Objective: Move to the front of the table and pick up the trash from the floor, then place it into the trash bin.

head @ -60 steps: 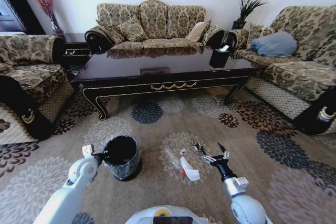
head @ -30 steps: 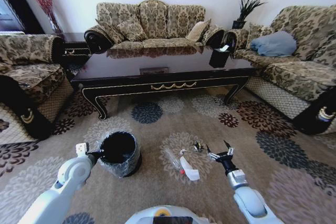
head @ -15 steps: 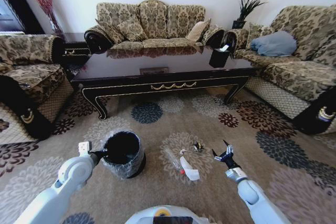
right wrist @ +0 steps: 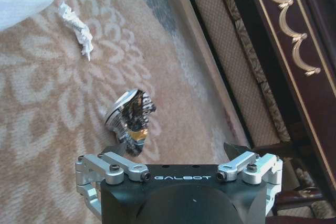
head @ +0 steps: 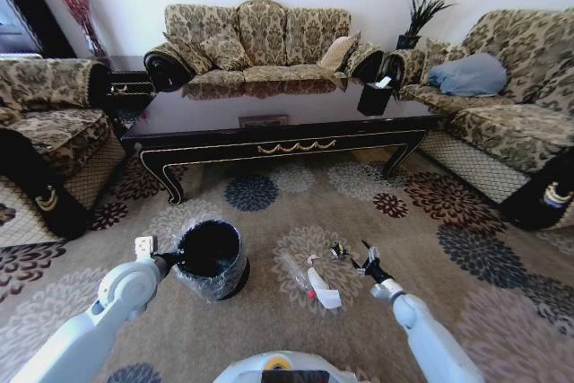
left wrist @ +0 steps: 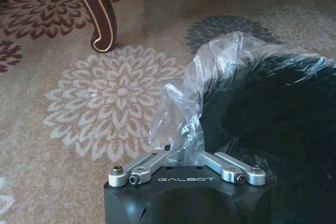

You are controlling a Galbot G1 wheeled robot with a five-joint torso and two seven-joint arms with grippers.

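I stand on the floor (head: pixel 269 221), a beige carpet with big round flower medallions, facing the front of the long dark surface (head: pixel 269 118) with its gold scroll on the apron.

My left claw (head: pixel 170 263) is at the near-left rim of the trash bin (head: pixel 211 262), a small round black bin lined with a crinkly clear bag. In the left wrist view my left claw (left wrist: pixel 185 153) is clenched on a fold of that clear bag at the bin's rim (left wrist: pixel 273 114), and the plastic bunches up just above my fingers. A carved leg of the surface (left wrist: pixel 100 11) stands farther off on the carpet.

My right claw (head: pixel 366 262) is low over the carpet, to the right of the litter. In the right wrist view its fingers are spread wide, released and holding nothing, and a small dark scrap (right wrist: pixel 128 116) with a shiny edge lies on the carpet between them, nearer one finger. I cannot tell whether that finger touches it. In the head view the same dark scrap (head: pixel 338 249) lies just beside the claw's tip.

The rest of the trash lies between the bin and my right claw: a clear bottle with a red cap (head: pixel 298 275) and crumpled white paper (head: pixel 323 289), close together on a cream medallion. A bit of white paper (right wrist: pixel 76 27) shows past the scrap in the right wrist view.
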